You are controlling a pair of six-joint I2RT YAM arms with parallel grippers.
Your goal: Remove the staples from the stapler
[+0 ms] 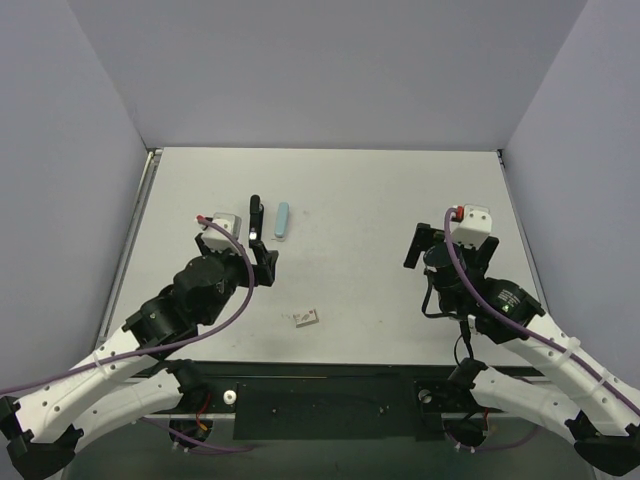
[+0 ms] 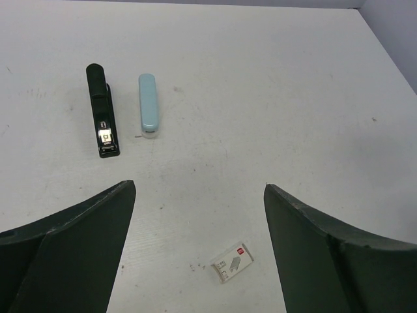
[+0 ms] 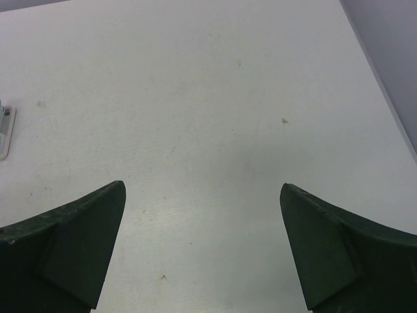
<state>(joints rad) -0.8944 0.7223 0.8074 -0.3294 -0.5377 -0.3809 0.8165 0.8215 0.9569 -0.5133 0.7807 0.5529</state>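
Lying: stapler (image 2: 102,111) just beside blue bar (image 2: 148,104) | away from table (image 2: 293,78) edges

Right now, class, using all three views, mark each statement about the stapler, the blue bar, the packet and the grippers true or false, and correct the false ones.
1. The stapler lies flat on the table beside the light-blue bar. True.
2. The left gripper is clamped on the stapler. False: it is open, holds nothing and is apart from the stapler.
3. The small white packet lies nearer the arm bases than the stapler does. True.
4. The right gripper is shut on the light-blue bar. False: it is open over bare table.
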